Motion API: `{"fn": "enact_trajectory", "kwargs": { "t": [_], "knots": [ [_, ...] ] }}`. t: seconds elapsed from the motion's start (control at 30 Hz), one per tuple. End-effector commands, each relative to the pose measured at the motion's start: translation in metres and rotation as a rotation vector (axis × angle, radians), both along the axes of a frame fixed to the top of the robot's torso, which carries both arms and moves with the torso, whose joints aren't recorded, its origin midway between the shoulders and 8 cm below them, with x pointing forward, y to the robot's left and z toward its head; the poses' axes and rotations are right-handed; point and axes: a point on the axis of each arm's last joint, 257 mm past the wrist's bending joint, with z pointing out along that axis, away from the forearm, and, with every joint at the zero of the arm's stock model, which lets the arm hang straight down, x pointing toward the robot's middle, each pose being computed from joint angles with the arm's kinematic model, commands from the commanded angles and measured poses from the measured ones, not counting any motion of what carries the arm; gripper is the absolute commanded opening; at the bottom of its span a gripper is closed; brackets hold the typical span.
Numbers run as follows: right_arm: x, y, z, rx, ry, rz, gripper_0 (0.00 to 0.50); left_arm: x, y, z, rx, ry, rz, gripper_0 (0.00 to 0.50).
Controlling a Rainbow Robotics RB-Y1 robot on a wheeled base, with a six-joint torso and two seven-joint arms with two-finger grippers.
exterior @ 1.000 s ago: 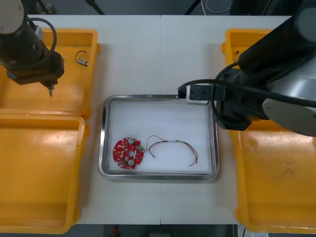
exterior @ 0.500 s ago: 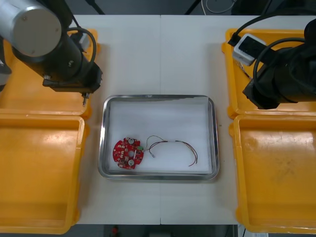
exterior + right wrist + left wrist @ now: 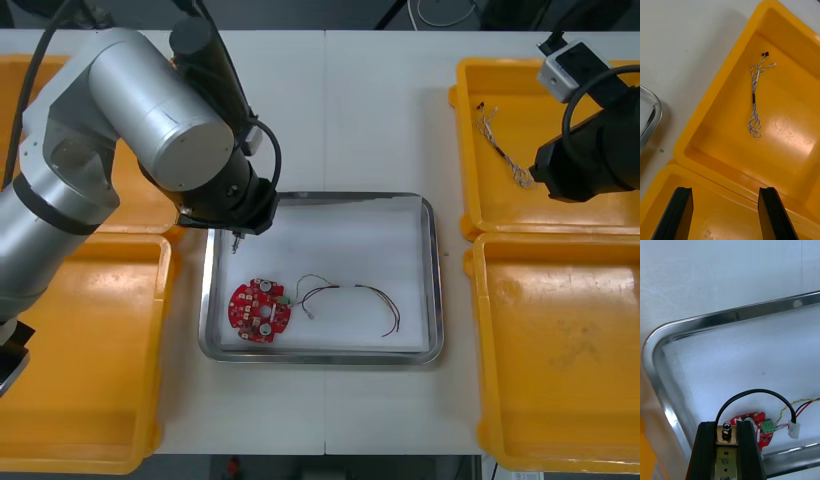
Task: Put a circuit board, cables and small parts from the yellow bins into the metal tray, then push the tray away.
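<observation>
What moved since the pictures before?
The left gripper, shut on a small metal part with a black cable loop, swung from the far left bin to over the far left corner of the tray. The right gripper, open, pulled back from the tray to the right bins. The circuit board and red and yellow cable stayed put.

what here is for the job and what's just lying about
Job: metal tray, circuit board, red and yellow cable, small metal part in left gripper, blue and white cable near right gripper.
Lying about: green speck on table, near left bin, near right bin.
</observation>
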Motion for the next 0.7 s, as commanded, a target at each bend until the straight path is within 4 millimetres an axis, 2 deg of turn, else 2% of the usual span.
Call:
{"fn": "enact_trajectory", "kwargs": {
  "t": [0.03,0.23,0.3,0.4,0.53,0.7],
  "knots": [
    [0.002,-0.030,0.006,0.015,0.001,-0.070,0.500,0.009,-0.020,-0.014,-0.037,-0.007,0.059,0.000],
    [0.018,-0.045,0.009,0.039,0.037,-0.114,0.500,0.020,-0.022,-0.032,-0.024,-0.016,0.054,0.000],
    [0.033,-0.053,0.016,0.059,0.057,-0.147,0.500,0.024,-0.020,-0.039,-0.010,-0.023,0.054,0.000],
    [0.045,-0.060,0.018,0.076,0.084,-0.174,0.500,0.027,-0.015,-0.046,0.007,-0.025,0.059,0.000],
    [0.054,-0.073,0.012,0.085,0.131,-0.211,0.500,0.029,-0.014,-0.052,0.014,-0.026,0.055,0.000],
    [0.066,-0.077,0.006,0.081,0.179,-0.229,0.500,0.033,-0.012,-0.054,0.017,-0.032,0.064,0.000]
  ]
}}
